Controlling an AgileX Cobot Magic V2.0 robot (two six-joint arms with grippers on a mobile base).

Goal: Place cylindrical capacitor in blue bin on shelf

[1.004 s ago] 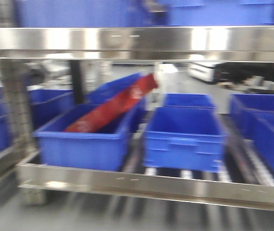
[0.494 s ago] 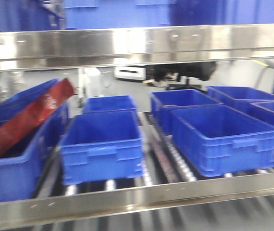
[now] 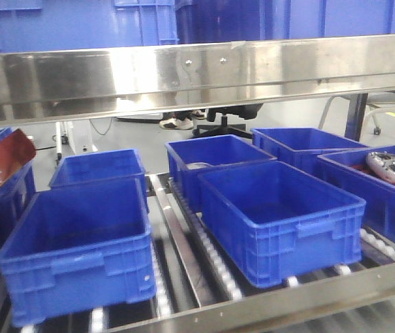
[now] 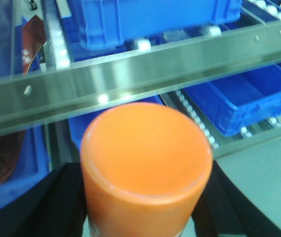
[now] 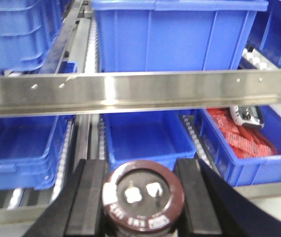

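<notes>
The right gripper (image 5: 143, 205) is clamped on the capacitor (image 5: 143, 192). Its two dark fingers (image 5: 93, 197) press the sides of the dark cylinder, which stands upright with its two terminals facing the wrist camera. The left gripper (image 4: 145, 202) is likewise closed on something, an orange cylinder (image 4: 145, 153) that fills most of that view and plays no part in this task.

Both loads are held in front of the shelf (image 5: 130, 94), short of its front rail (image 4: 130, 81). No gripper shows in the front view. In the right wrist view, an empty bin (image 5: 143, 136) lies straight ahead of the capacitor, just beyond and below the rail. To its right is a bin holding red strips (image 5: 239, 136) and a grey device (image 5: 246, 116). In the front view, one more empty bin sits at the front of the tier, on the left (image 3: 80, 243). A red packet (image 3: 0, 166) leans in a bin at the far left.

The step in hand appears to be the approach: the capacitor is gripped and lined up but not yet over any bin. The next move likely calls for carrying it forward past the rail and centring it over the open bin. The wrist must stay clear of the rail above. The fingers should then part so the capacitor drops inside the walls.
</notes>
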